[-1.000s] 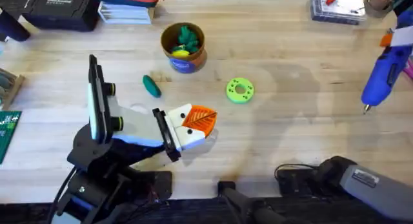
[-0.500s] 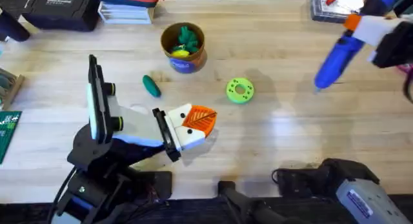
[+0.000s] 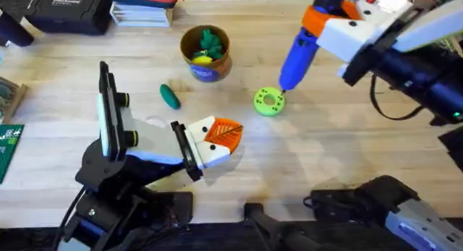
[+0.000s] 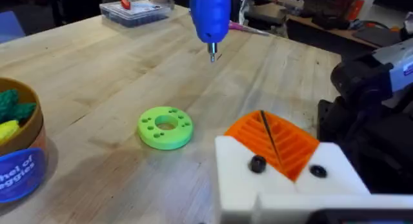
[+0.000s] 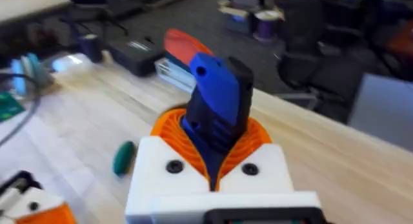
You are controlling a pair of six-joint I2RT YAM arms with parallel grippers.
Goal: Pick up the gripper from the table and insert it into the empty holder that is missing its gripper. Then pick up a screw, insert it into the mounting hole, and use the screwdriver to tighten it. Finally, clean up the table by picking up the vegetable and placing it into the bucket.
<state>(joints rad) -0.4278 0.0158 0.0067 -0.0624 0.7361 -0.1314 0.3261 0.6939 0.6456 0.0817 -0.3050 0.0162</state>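
Blue screwdriver (image 3: pixel 298 52): clamped between the orange ribbed pads (image 5: pixel 169 130) of the right gripper (image 3: pixel 340 27), tilted, its thin tip pointing down just above and beside the green disc (image 3: pixel 269 101).
Right gripper: clenched on the screwdriver; the right wrist view shows the blue body wedged between both pads.
Green disc: flat on the wooden table (image 3: pixel 325 135), a round piece with holes; every place below is given relative to it.
Left gripper (image 3: pixel 217 139): near the disc, on the side towards the arms' bases and to its left in the overhead view; white body, orange pads (image 4: pixel 281 143) pressed together with only a thin dark seam between them, nothing held.
Vegetable (image 3: pixel 170 96): dark green, lying on the table well to the left of the disc.
Bucket (image 3: pixel 205 54): yellow-orange with a blue label band, left of the disc and farther from the bases; green and yellow toys sit inside it.
Screw: cannot tell where it lies.
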